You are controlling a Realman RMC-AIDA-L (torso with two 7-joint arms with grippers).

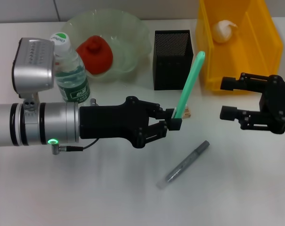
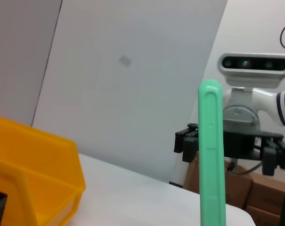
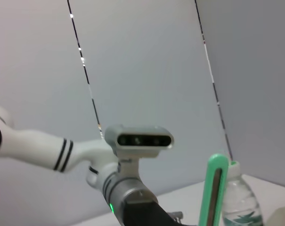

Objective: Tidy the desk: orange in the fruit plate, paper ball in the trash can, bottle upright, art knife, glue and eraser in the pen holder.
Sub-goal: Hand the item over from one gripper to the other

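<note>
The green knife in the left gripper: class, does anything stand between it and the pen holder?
Nothing visible. The left gripper holds the green knife upright just in front of the pen holder, whose open top is clear.

We are seeing the left gripper's (image 1: pixel 174 121) fingers (image 1: pixel 157 112) holding a green art knife (image 1: pixel 189 84) that is leaning up beside the pen holder (image 1: pixel 173 59), which is standing just beyond them. The eraser (image 1: pixel 186 113) is lying close by. Open bench (image 1: pixel 236 188) is stretching toward the right gripper (image 1: pixel 225 97), broken only by a grey pen (image 1: pixel 183 165) lying nearer us.
</note>
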